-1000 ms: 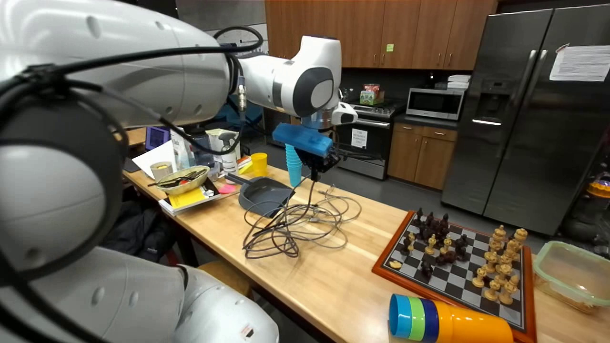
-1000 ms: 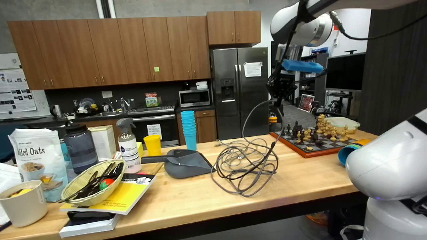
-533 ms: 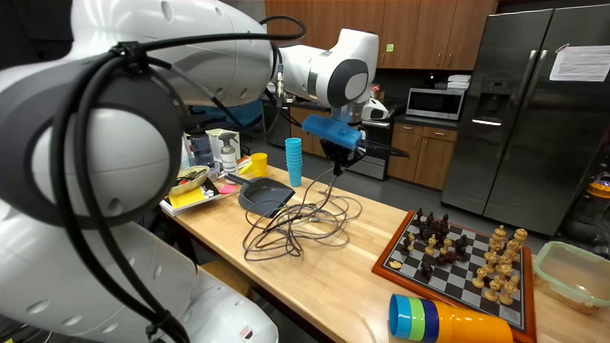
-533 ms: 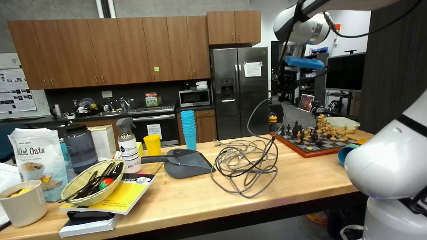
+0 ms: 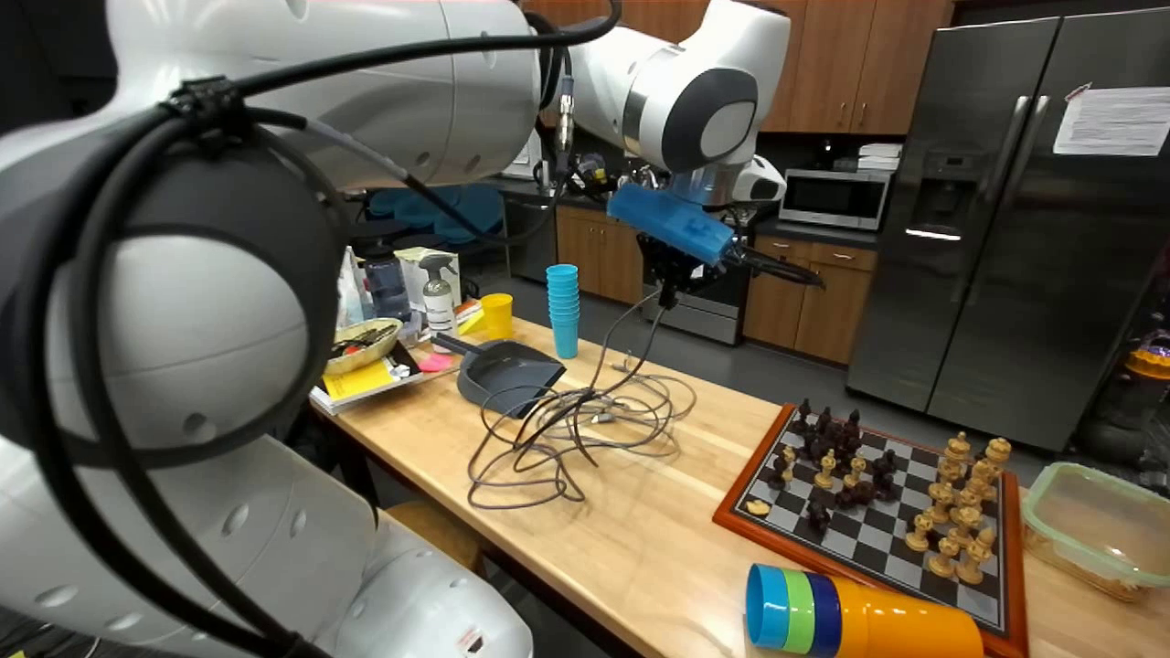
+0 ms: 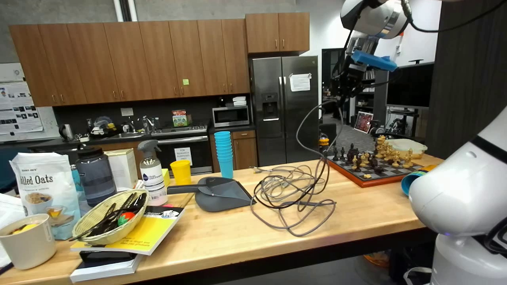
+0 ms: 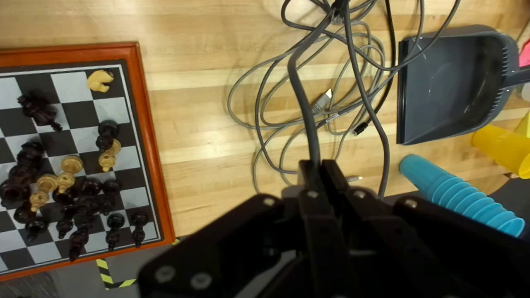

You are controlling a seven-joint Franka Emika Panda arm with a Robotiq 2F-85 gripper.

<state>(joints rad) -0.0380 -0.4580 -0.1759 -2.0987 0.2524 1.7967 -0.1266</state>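
At lower center, wrist view, a black two-fingered end effector [image 7: 318, 165] pinched a long gray cable [image 7: 309, 123], its loops tangled upper center on the pale wooden tabletop [image 7: 198, 124], near a dark-gray plastic dustpan [image 7: 451, 89].

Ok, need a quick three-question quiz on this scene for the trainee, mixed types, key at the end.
1. What is the gripper holding?
2. True or false: the wicker basket rests on the chessboard.
3. The multicoloured cup stack: A) stands upright; B) lies on its side; C) is held by the gripper.

Key:
1. A grey cable.
2. False; it sits on a yellow book.
3. B.
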